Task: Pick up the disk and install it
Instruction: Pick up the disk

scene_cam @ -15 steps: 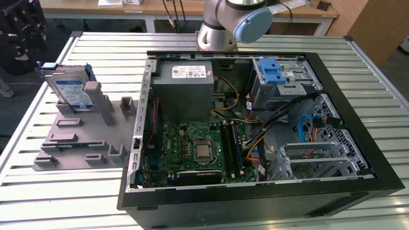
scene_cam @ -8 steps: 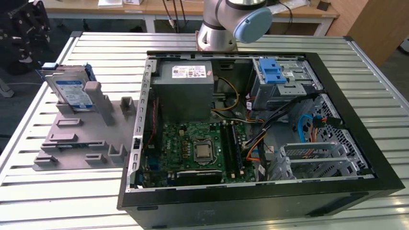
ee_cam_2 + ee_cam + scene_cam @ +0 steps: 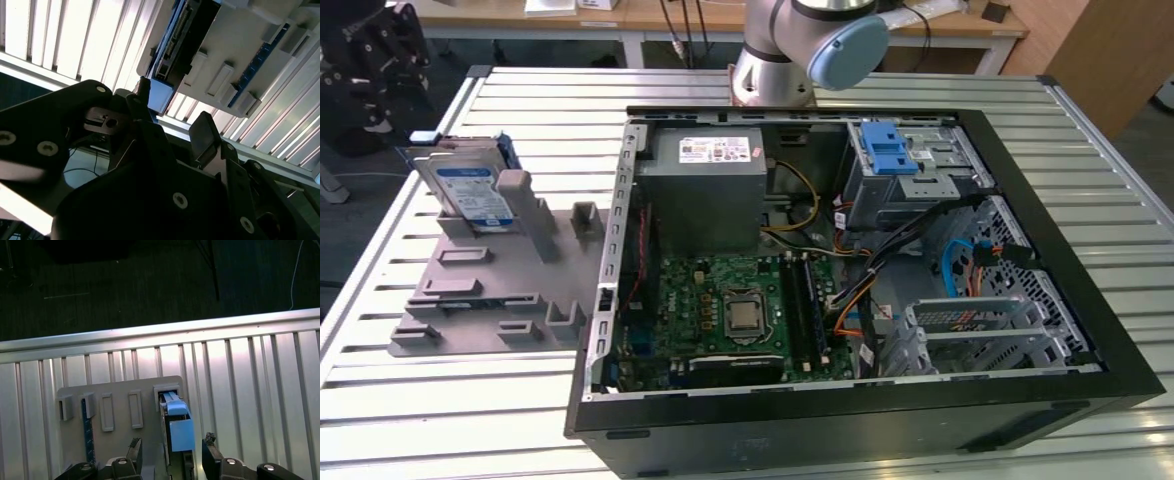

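Disk (image 3: 467,190): stands on edge in a slot at the far end of the grey holder (image 3: 480,290). Its white-and-blue label faces the exterior camera and there are blue rails along its sides. Not lifted; seated in the slot.

Holder: flat grey plate with several raised slots and posts. It lies on the ribbed metal bench (image 3: 440,400), on the exterior view's left of the open computer case (image 3: 854,425) and just beside it.

Gripper (image 3: 172,441): in the first wrist view it is above the disk (image 3: 180,435), looking down on the holder (image 3: 120,390). Fingers (image 3: 135,445) are spread, one on each side of the disk's upper edge, with a gap showing on both sides. No contact seen.

In the second wrist view, the gripper (image 3: 172,107) has its dark fingers (image 3: 202,130) apart. The disk's connector edge (image 3: 187,35) and the holder (image 3: 240,45) lie beyond them.

Case: lies open side up on the bench. Inside are the grey metal box (image 3: 707,190), a green circuit board (image 3: 734,310) and a perforated cage with a blue latch (image 3: 901,160). The arm's base (image 3: 781,60) stands on the bench behind the case.
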